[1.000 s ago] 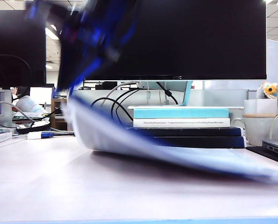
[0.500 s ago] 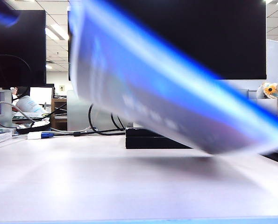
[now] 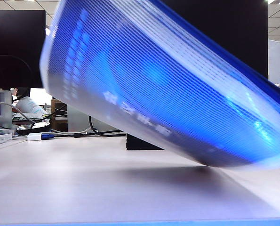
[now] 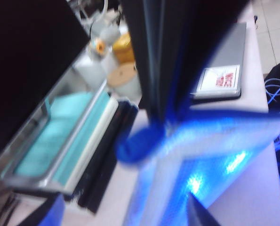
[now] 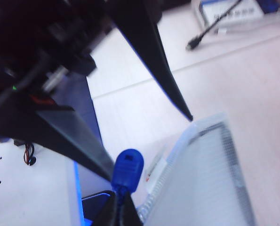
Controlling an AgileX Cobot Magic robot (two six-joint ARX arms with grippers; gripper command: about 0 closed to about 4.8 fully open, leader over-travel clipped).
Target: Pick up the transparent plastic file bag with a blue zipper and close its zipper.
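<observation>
The file bag (image 3: 168,89) hangs tilted above the table, blurred and lit blue, and fills most of the exterior view; neither gripper shows there. In the right wrist view my right gripper (image 5: 122,203) is shut on the zipper just under its blue loop pull tab (image 5: 127,168), at the corner of the mesh bag (image 5: 205,179). My left gripper (image 4: 125,214) is part open, its fingers (image 5: 154,61) a little lower than the right gripper's. The left wrist view shows the bag (image 4: 215,155) below and the pull tab (image 4: 139,143) under the right gripper's dark fingers (image 4: 161,70).
A stack of teal (image 4: 60,136) and black books (image 4: 107,150) lies under the monitor (image 3: 17,47). A grey laptop (image 4: 224,56) and cups (image 4: 121,75) are beyond. Cables (image 3: 100,133) and a blue-and-white plug (image 3: 41,136) lie at the table's back left.
The bag has risen off the table and swung up toward the exterior camera, now covering the books and screen. The blurred arm seen at top left has gone from view.
</observation>
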